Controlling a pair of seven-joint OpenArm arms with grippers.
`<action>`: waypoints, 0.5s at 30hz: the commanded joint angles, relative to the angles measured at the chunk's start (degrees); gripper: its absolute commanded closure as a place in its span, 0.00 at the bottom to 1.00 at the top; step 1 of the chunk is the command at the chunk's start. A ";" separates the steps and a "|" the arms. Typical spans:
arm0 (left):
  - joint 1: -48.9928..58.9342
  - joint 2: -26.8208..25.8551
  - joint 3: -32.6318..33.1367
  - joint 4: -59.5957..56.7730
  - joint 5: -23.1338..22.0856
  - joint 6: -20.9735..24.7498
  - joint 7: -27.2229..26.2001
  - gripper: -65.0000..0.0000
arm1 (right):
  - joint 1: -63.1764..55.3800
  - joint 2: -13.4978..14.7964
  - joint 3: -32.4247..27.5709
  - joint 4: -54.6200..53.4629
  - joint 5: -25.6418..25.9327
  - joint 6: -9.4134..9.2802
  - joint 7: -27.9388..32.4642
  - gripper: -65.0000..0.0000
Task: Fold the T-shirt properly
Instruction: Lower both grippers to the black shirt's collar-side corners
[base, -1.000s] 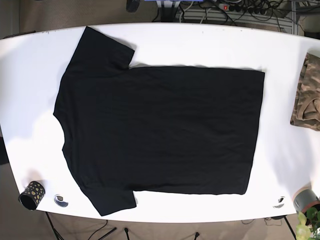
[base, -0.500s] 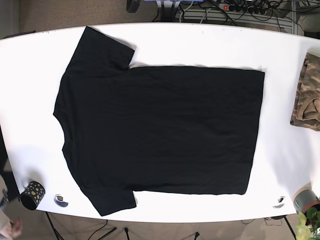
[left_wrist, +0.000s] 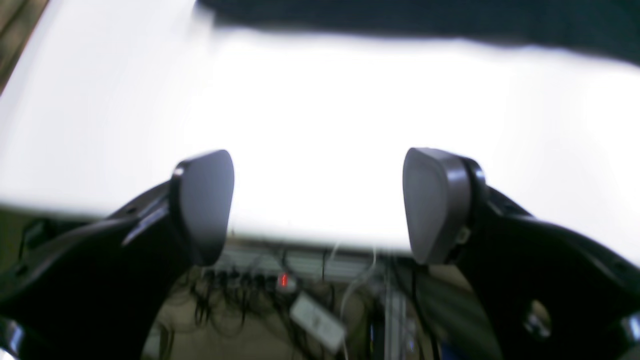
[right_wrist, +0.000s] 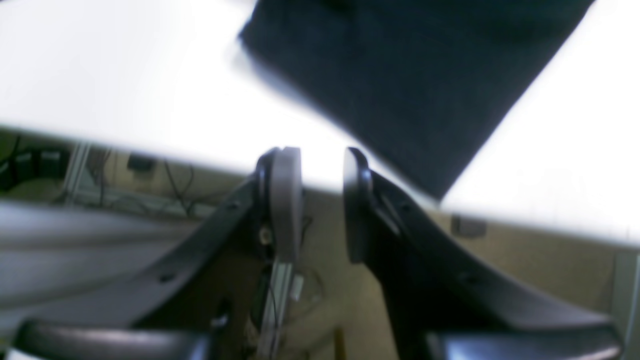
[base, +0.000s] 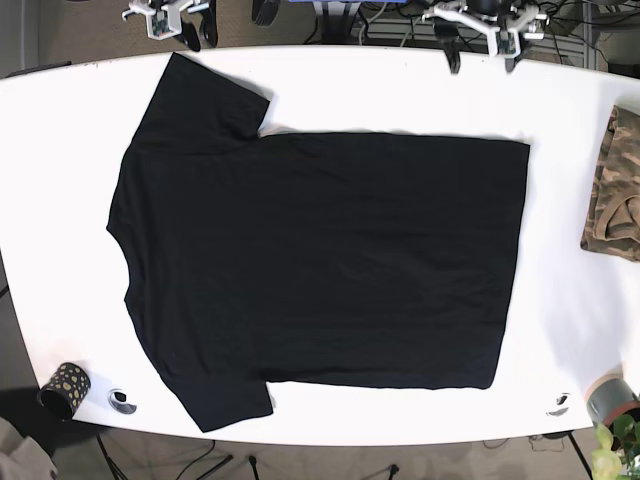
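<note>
Both hands have come into the base view at the top edge since half a second ago, while the T-shirt (base: 315, 250) lies as it did.

Spread flat on the white table (base: 400, 90), the black shirt fills the middle of the frame, collar toward the left, hem toward the right, one sleeve at upper left and one at lower left. The left hand (left_wrist: 320, 205) hangs released over the table's far edge, its fingers (left_wrist: 435, 200) wide apart and empty. The right hand (right_wrist: 322, 200) sits above the upper-left sleeve corner, nearly closed with a narrow gap, gripping nothing. A folded camouflage cloth (base: 618, 190) rests at the right edge, and a spotted cup (base: 64, 389) stands at lower left.
</note>
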 joint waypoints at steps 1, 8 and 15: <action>-0.02 -0.09 -0.30 1.14 -0.02 0.65 -1.17 0.24 | 0.14 -0.52 0.09 1.63 0.33 0.43 1.40 0.80; -3.72 -0.09 -0.21 0.97 -0.02 0.56 -1.00 0.07 | 4.97 -0.70 0.00 1.63 0.33 0.52 1.40 0.79; -6.70 -0.09 -0.21 0.70 -0.02 0.56 -0.91 0.00 | 8.49 -0.08 -2.20 1.63 4.55 0.52 0.43 0.76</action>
